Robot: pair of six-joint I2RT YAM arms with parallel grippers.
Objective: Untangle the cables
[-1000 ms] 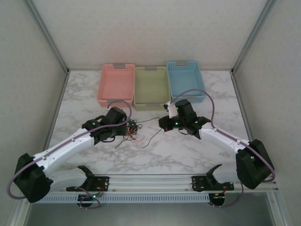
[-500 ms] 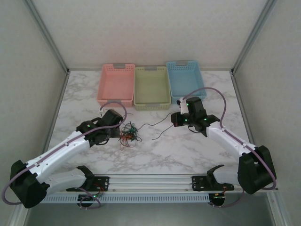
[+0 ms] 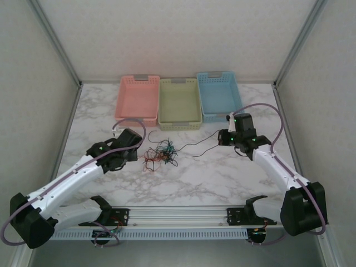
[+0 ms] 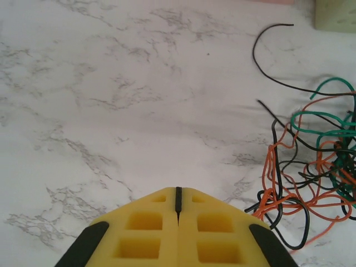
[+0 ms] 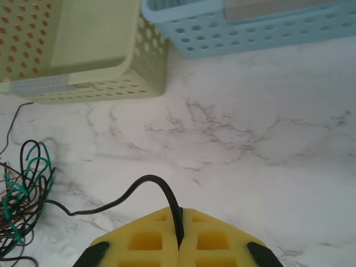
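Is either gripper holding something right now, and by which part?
The right gripper is shut on a black cable, on the stretch leading out of the tangle. The left gripper is shut, no cable showing between its fingers.

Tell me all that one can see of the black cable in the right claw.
The black cable is a thin, flexible wire. It is pinched partway along in the shut right claw. From there it bows in an arc, then runs left into the tangle of red, green and black cables.
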